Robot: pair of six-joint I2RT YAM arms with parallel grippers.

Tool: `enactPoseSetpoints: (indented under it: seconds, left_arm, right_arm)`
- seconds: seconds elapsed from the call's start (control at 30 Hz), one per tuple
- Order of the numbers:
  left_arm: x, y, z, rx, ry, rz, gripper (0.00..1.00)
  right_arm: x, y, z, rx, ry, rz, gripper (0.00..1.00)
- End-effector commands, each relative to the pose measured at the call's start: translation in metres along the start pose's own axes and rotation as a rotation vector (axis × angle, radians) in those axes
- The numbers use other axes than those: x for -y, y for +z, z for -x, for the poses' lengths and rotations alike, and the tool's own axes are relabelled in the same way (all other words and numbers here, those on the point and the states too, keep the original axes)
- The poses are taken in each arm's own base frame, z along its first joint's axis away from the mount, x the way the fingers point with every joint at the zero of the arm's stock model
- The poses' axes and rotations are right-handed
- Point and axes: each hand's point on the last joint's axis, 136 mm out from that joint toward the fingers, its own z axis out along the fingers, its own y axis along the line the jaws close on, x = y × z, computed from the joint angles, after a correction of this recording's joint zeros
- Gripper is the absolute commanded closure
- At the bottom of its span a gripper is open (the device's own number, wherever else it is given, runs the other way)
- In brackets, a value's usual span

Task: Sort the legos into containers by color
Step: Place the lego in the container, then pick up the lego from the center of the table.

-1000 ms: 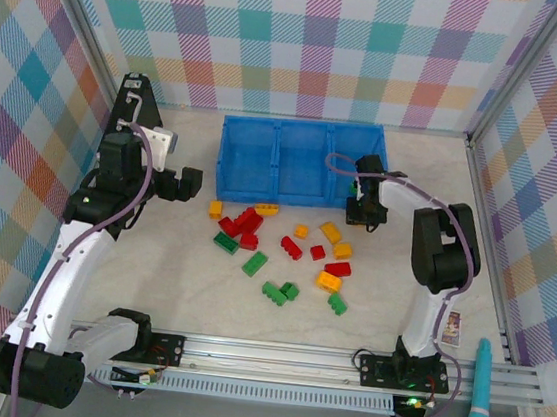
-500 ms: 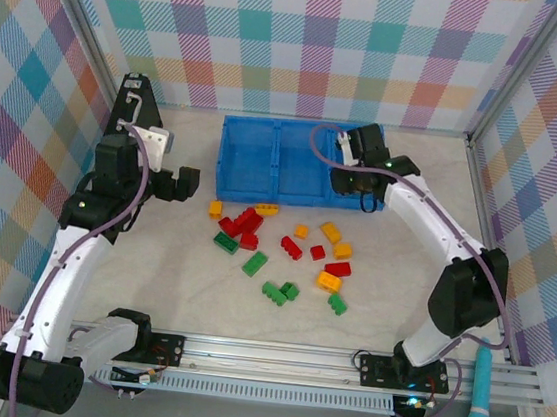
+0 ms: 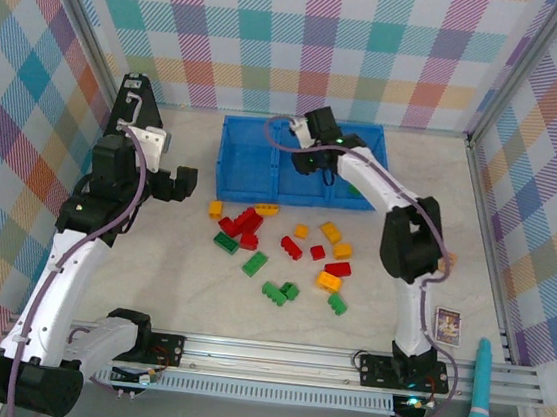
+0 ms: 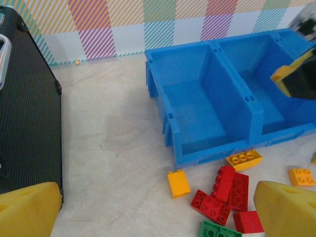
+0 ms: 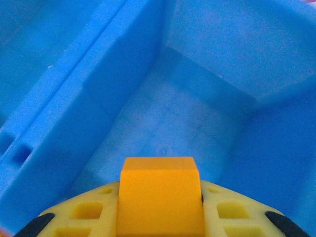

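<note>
The right gripper (image 3: 311,159), pinching an orange brick (image 5: 159,197), hung over the middle compartment (image 5: 182,123) of the blue bin (image 3: 251,187). The left gripper (image 4: 158,212), fingers spread wide and holding nothing, hovered off the bin's left front corner. The remaining red, orange and green legos (image 3: 284,249) lay scattered just in front of the bin. A clean drop would seem to call for centring the brick between the dividers, lowering it below the rim, then letting go
</note>
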Motion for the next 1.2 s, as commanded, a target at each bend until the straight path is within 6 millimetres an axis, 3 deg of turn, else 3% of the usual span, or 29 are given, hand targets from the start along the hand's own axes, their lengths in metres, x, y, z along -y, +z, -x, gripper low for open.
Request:
enactPoseSetpoints:
  seconds: [0.0,0.17,0.3,0.43,0.6,0.7,0.83,0.97,1.17]
  left_arm:
    - [0.0,-0.008,0.004,0.013,0.027,0.008,0.0]
    - [0.002,-0.006,0.002,0.006,0.026,0.0,0.0]
    - [0.002,-0.006,0.002,0.009,0.026,-0.002,0.0]
    - [0.003,-0.007,0.003,0.013,0.026,-0.008,0.0]
    - [0.004,-0.006,0.003,0.013,0.023,-0.011,0.0]
    - [0.006,-0.007,0.003,0.018,0.023,-0.025,0.0]
    - [0.008,-0.006,0.003,0.019,0.02,-0.035,0.0]
    - [0.012,-0.005,0.003,0.02,0.013,-0.062,0.0]
    - [0.018,-0.005,0.004,0.023,0.005,-0.098,0.0]
  right_arm:
    - [-0.008,0.012,0.009,-0.015,-0.079,-0.015,0.72]
    - [-0.008,0.029,0.002,-0.063,-0.099,-0.023,0.66]
    - [-0.009,0.026,0.0,-0.072,-0.096,-0.019,0.55]
    - [-0.009,0.0,0.005,-0.049,-0.075,-0.016,0.46]
    - [-0.013,-0.053,-0.003,-0.022,-0.012,0.001,0.47]
    - [-0.015,-0.079,-0.03,-0.054,0.047,-0.002,0.47]
    - [-0.019,-0.099,-0.084,-0.126,0.158,-0.002,0.45]
    - [-0.032,-0.1,-0.134,-0.197,0.202,0.034,0.41]
    - [-0.032,-0.085,-0.173,-0.304,0.265,0.073,0.41]
